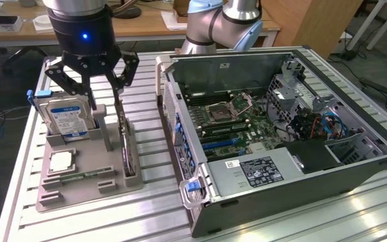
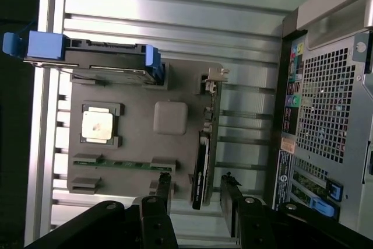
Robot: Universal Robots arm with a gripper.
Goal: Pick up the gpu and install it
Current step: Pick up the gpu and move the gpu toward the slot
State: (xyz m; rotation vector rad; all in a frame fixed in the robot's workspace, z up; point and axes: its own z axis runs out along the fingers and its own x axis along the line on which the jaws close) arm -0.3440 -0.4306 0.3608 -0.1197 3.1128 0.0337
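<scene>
The gpu (image 1: 127, 147) is a thin dark card standing on its long edge in the slot along the side of a grey holder (image 1: 86, 194) that faces the computer. In the wrist view the gpu (image 2: 203, 164) runs lengthwise, with its silvery bracket at the far end. My gripper (image 1: 107, 107) hangs open just above the holder. One finger is in front of the hard drive, the other over the card's far end. In the wrist view the fingers (image 2: 165, 189) straddle the card's near end without touching it, and my gripper (image 2: 198, 193) holds nothing.
The holder (image 2: 135, 141) also carries a silver hard drive (image 1: 63, 118) with blue label, a CPU (image 1: 60, 161) and a green memory stick (image 1: 79, 176). An open computer case (image 1: 281, 126) lies at the exterior view's right on the slatted metal table (image 1: 153, 217). Another arm's base (image 1: 220, 22) stands behind.
</scene>
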